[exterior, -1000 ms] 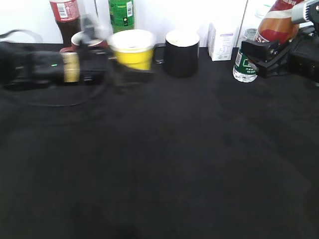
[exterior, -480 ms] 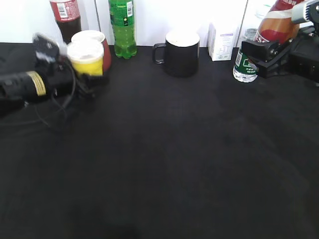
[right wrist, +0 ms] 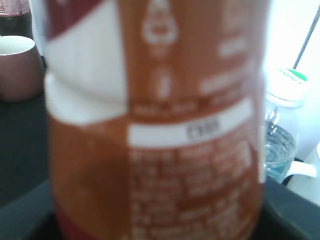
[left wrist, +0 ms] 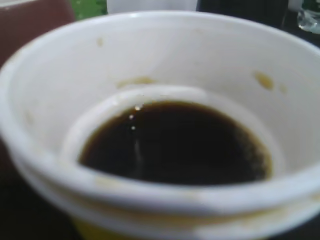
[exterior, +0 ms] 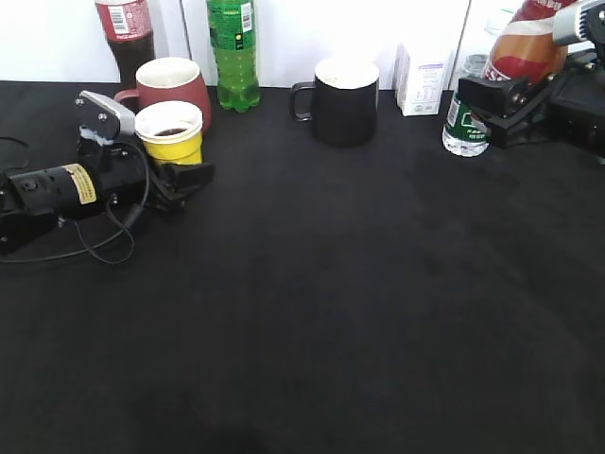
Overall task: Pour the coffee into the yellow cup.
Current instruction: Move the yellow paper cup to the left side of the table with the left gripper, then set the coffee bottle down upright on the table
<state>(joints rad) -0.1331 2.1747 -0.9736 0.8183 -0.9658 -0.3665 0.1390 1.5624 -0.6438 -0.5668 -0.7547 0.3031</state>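
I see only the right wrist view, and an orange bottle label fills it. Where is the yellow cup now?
Observer: The yellow cup stands at the left of the table, in the left gripper, in front of the red mug.
Operator: Is there coffee in it?
Observer: Yes, the left wrist view shows dark liquid covering its bottom, far below the rim.
Operator: And my bottle?
Observer: The coffee bottle is upright in the right gripper at the far right, above a water bottle.
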